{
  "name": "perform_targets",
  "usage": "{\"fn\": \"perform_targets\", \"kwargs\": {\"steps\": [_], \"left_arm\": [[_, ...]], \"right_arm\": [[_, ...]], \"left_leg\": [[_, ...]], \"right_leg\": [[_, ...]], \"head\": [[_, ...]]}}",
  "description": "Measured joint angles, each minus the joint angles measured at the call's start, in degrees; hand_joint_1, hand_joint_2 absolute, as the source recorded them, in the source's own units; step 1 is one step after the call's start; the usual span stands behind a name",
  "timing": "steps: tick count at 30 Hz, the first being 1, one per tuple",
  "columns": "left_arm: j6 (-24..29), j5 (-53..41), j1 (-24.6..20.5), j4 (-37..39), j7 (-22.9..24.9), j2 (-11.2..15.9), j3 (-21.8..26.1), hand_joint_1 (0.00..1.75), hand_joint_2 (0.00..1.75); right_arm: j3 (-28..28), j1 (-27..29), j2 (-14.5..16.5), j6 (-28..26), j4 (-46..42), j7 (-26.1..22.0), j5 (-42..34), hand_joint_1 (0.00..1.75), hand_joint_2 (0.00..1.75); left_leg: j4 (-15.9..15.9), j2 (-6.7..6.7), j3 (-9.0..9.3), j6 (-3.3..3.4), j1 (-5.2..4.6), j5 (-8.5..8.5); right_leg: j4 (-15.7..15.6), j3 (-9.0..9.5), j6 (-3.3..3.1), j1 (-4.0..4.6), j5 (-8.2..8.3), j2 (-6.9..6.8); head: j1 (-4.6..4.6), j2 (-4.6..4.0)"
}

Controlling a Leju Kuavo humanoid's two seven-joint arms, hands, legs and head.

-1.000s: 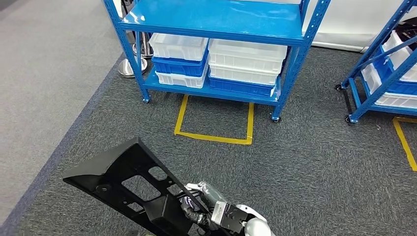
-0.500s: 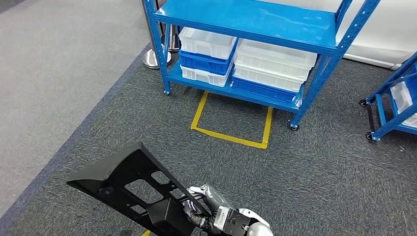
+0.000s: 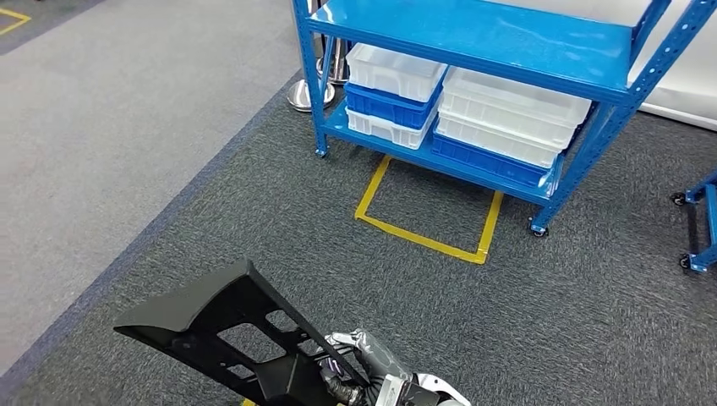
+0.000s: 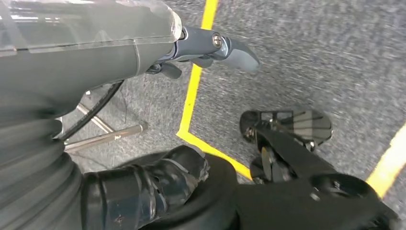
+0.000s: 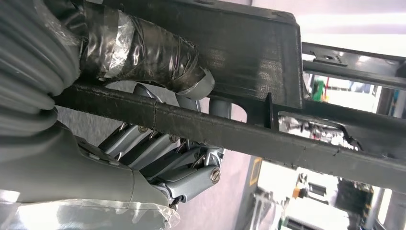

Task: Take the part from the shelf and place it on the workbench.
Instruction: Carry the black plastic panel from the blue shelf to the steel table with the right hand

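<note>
Against the frame half a second earlier, the whole head view had shifted: the blue shelf (image 3: 507, 93) sat further right, its far post partly cut off, and the yellow tape square (image 3: 427, 211) on the carpet (image 3: 592, 313) had moved with it. That was camera motion, not movement of the things. The black part (image 3: 228, 338) kept nearly the same place low in the view.

The part was off the shelf and held above the carpet, tilted, its wide end to the left. The right hand (image 3: 355, 372) gripped it at its lower right end; in the right wrist view the taped thumb (image 5: 143, 52) pressed one side of a bar of the part (image 5: 249, 48) and the fingers (image 5: 167, 153) curled round the other.

The left hand (image 4: 158, 182) showed a dark taped thumb lying against a black rounded piece; whether it gripped could not be told, and its pale fingers (image 4: 230, 48) stood out free above the floor.

White and blue bins (image 3: 457, 110) sat stacked on the lower shelf. The part's lower edge and the right wrist were cut off by the frame.
</note>
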Motion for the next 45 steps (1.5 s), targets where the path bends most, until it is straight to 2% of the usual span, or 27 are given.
{"fn": "perform_targets", "kwargs": {"steps": [1, 3, 5, 6, 8, 10, 12, 13, 14, 15, 17, 19, 21, 23, 25, 27, 29, 30, 31, 32, 34, 36, 38, 39, 41, 43, 45], "left_arm": [[0.0, 0.0, 0.1, 0.0, 0.0, 0.0, 0.0, 0.00, 1.75], [0.0, -0.1, 0.0, 0.0, 0.1, 0.0, 0.0, 0.00, 1.75], [0.0, -0.1, -0.2, 0.0, 0.0, 0.1, 0.0, 0.00, 1.75], [0.0, 0.0, -0.2, 0.0, 0.0, 0.1, -0.1, 0.00, 1.75], [0.1, 0.1, 0.0, 0.0, -0.1, 0.1, -0.1, 0.00, 1.75], [0.0, 0.3, 0.1, 0.0, -0.3, 0.1, -0.1, 0.00, 1.75], [0.0, 0.5, 0.0, 0.0, -0.5, 0.1, -0.1, 0.00, 1.75], [0.0, 0.6, 0.0, 0.0, -0.6, 0.1, 0.0, 0.00, 1.75], [0.1, 0.7, 0.1, 0.0, -0.6, 0.2, 0.0, 0.00, 1.75], [0.1, 0.7, 0.1, 0.0, -0.8, 0.2, 0.0, 0.00, 1.75], [0.1, 0.9, 0.2, 0.0, -1.0, 0.2, 0.0, 0.00, 1.75], [0.0, 1.1, 0.2, 0.0, -1.2, 0.2, 0.0, 0.00, 1.75], [0.0, 1.3, 0.3, 0.0, -1.3, 0.2, 0.0, 0.00, 1.75], [0.1, 1.4, 0.6, 0.0, -1.4, 0.2, 0.1, 0.00, 1.75], [0.2, 1.7, 1.0, 0.1, -1.4, 0.3, 0.1, 0.00, 1.75], [0.2, 1.8, 1.1, 0.1, -1.4, 0.4, 0.2, 0.00, 1.75], [0.3, 1.8, 1.3, 0.1, -1.3, 0.3, 0.2, 0.00, 1.75], [0.4, 1.8, 1.4, 0.1, -1.2, 0.3, 0.2, 0.00, 1.75], [0.4, 1.8, 1.6, 0.1, -1.1, 0.3, 0.2, 0.00, 1.75], [0.5, 1.9, 1.7, 0.1, -1.1, 0.3, 0.2, 0.00, 1.75], [0.7, 1.9, 1.8, 0.1, -1.1, 0.3, 0.2, 0.00, 1.75], [0.8, 1.9, 1.7, 0.1, -1.1, 0.3, 0.2, 0.00, 1.75], [0.9, 1.9, 1.9, 0.1, -1.1, 0.3, 0.2, 0.00, 1.75], [0.9, 1.9, 2.0, 0.1, -1.1, 0.3, 0.2, 0.00, 1.75], [0.9, 1.8, 2.0, 0.1, -1.1, 0.1, 0.2, 0.00, 1.75], [1.0, 1.8, 1.8, 0.1, -1.1, 0.1, 0.2, 0.00, 1.75], [1.0, 1.7, 1.7, 0.1, -1.1, 0.0, 0.2, 0.00, 1.75]], "right_arm": [[0.0, 0.2, -0.1, -0.1, -0.1, 0.0, 0.0, 1.75, 1.75], [0.0, 0.3, -0.1, -0.2, -0.6, 0.0, 0.0, 1.75, 1.75], [0.0, 0.3, -0.1, -0.3, -1.0, 0.0, 0.0, 1.75, 1.75], [0.0, 0.3, -0.1, -0.3, -1.2, 0.0, 0.1, 1.75, 1.75], [0.0, 0.3, -0.1, -0.3, -1.4, 0.0, 0.1, 1.75, 1.75], [0.0, 0.3, -0.1, -0.2, -1.7, 0.0, 0.1, 1.75, 1.75], [0.0, 0.4, -0.2, -0.2, -1.8, -0.1, 0.1, 1.75, 1.75], [0.0, 0.5, -0.3, -0.2, -1.8, -0.1, 0.1, 1.75, 1.75], [0.0, 0.5, -0.3, -0.1, -1.8, 0.0, 0.1, 1.75, 1.75], [0.0, 0.6, -0.3, -0.1, -1.8, 0.0, 0.1, 1.75, 1.75], [0.0, 0.5, -0.3, 0.1, -1.8, -0.1, 0.1, 1.75, 1.75], [0.0, 0.3, -0.3, 0.4, -1.8, -0.1, 0.1, 1.75, 1.75], [0.0, 0.0, -0.3, 0.8, -1.8, -0.2, 0.1, 1.75, 1.75], [0.0, -0.3, -0.3, 0.9, -1.8, -0.3, 0.0, 1.75, 1.75], [0.0, -0.6, -0.1, 1.1, -1.8, -0.4, 0.0, 1.75, 1.75], [0.0, -0.8, 0.0, 1.2, -1.8, -0.5, 0.0, 1.75, 1.75], [0.0, -0.8, 0.1, 1.4, -1.6, -0.5, 0.0, 1.75, 1.75], [0.0, -0.8, 0.1, 1.5, -1.5, -0.5, 0.0, 1.75, 1.75], [0.0, -0.8, 0.1, 1.6, -1.5, -0.5, 0.0, 1.75, 1.75], [0.0, -0.8, 0.1, 1.6, -1.5, -0.5, 0.0, 1.75, 1.75], [0.0, -0.8, 0.1, 1.7, -1.5, -0.5, 0.0, 1.75, 1.75], [0.0, -0.8, 0.1, 1.7, -1.5, -0.5, 0.0, 1.75, 1.75], [0.0, -0.9, 0.1, 1.7, -1.5, -0.5, 0.0, 1.75, 1.75], [0.0, -0.9, 0.1, 1.7, -1.5, -0.5, 0.0, 1.75, 1.75], [0.0, -0.9, 0.1, 1.6, -1.5, -0.6, 0.0, 1.75, 1.75], [0.0, -0.7, 0.0, 1.6, -1.5, -0.6, 0.0, 1.75, 1.75], [0.0, -0.4, -0.1, 1.4, -1.5, -0.6, 0.1, 1.75, 1.75]], "left_leg": [[-1.4, 0.20, 1.10, 0.11, -0.01, 1.05], [-9.3, 1.84, 5.74, 0.67, -0.26, 4.17], [-15.3, 3.43, 8.86, 1.44, -0.79, 5.76], [-16.0, 3.61, 8.97, 1.73, -1.03, 5.66], [-16.4, 2.55, 8.82, 2.32, -0.91, 6.10], [-16.9, 1.64, 8.94, 2.97, -0.51, 6.65], [-17.0, 0.68, 8.82, 3.37, -0.36, 6.99], [-16.9, 0.13, 8.68, 3.46, -0.39, 7.05], [-16.9, -0.48, 8.59, 3.50, -0.40, 7.08], [-16.7, -1.15, 8.53, 3.49, -0.41, 7.08], [-16.3, -2.54, 8.49, 3.36, -0.39, 6.99], [-15.8, -3.88, 8.18, 2.99, -0.43, 6.82], [-15.4, -5.04, 7.54, 2.28, -0.38, 6.87], [-15.4, -5.87, 7.09, 1.49, -0.22, 7.06], [-13.9, -4.24, 6.23, 0.95, -0.29, 5.99], [-8.3, -1.49, 3.58, 0.46, -0.29, 2.78], [-1.6, -0.39, 0.41, -0.01, -0.04, -0.10], [-0.2, -0.13, -0.16, -0.17, 0.07, -0.21], [-0.9, 0.11, 0.35, -0.24, 0.15, 0.72], [-3.7, 0.55, 1.91, -0.22, 0.20, 2.43], [-11.5, 2.53, 6.09, 0.16, -0.01, 5.48], [-15.5, 3.69, 8.03, 0.87, -0.43, 6.32], [-15.8, 2.85, 7.93, 1.61, -0.58, 6.35], [-16.0, 2.35, 8.00, 1.95, -0.48, 6.52], [-16.5, 1.36, 8.22, 2.74, -0.20, 6.96], [-16.6, 0.36, 8.09, 3.23, -0.20, 7.17], [-16.5, -0.90, 7.99, 3.38, -0.30, 7.20]], "right_leg": [[0.1, -0.05, 0.00, 0.09, 0.00, -0.56], [0.1, 0.03, 0.10, 0.32, -0.05, -1.62], [0.2, 0.06, 0.49, 0.59, -0.09, -2.59], [0.2, 0.07, 0.73, 0.68, -0.06, -3.05], [0.2, 0.20, 1.36, 0.66, -0.16, -3.45], [2.3, -0.58, 2.00, 0.50, -1.88, -1.34], [8.6, -3.48, 2.37, 0.27, -5.49, 1.38], [12.4, -5.26, 2.45, 0.21, -7.05, 1.93], [15.0, -6.58, 2.52, 0.18, -7.72, 2.13], [15.8, -7.04, 2.56, 0.14, -7.27, 2.21], [11.3, -4.98, 2.45, -0.03, -3.60, 2.74], [4.3, -1.81, 2.14, -0.27, -0.62, 4.94], [1.4, -0.70, 1.84, -0.25, -0.15, 6.33], [1.0, -0.70, 1.35, -0.25, 0.07, 5.41], [0.5, -0.53, 0.57, -0.49, 0.35, 4.15], [0.2, -0.47, 0.06, -0.51, 0.42, 2.65], [0.3, -0.58, -0.08, -0.34, 0.35, 1.05], [0.3, -0.61, -0.09, -0.29, 0.32, 0.31], [0.3, -0.61, -0.06, -0.27, 0.28, -0.34], [0.3, -0.55, 0.03, -0.26, 0.22, -0.93], [0.4, -0.34, 0.38, -0.09, 0.01, -2.00], [0.5, -0.17, 0.93, 0.19, -0.14, -2.90], [0.3, 0.04, 1.55, 0.30, -0.18, -3.74], [0.6, 0.11, 1.90, 0.18, -0.46, -3.41], [3.3, -0.94, 2.52, -0.05, -2.57, -1.05], [9.8, -3.95, 2.75, -0.20, -6.13, 1.50], [14.9, -6.46, 2.80, -0.19, -7.58, 2.13]], "head": [[-0.01, 0.00], [0.00, 0.00], [0.02, 0.00], [0.03, 0.00], [0.03, 0.00], [0.05, 0.00], [0.08, 0.00], [0.10, 0.00], [0.10, 0.00], [0.10, 0.00], [0.11, 0.00], [0.11, 0.00], [0.10, 0.00], [0.09, 0.00], [0.00, 0.00], [-0.13, 0.00], [-0.16, 0.00], [-0.16, 0.00], [-0.16, 0.00], [-0.17, 0.00], [-0.16, 0.00], [-0.11, 0.00], [-0.07, 0.00], [-0.06, 0.00], [-0.03, 0.00], [0.01, 0.00], [0.01, 0.00]]}}
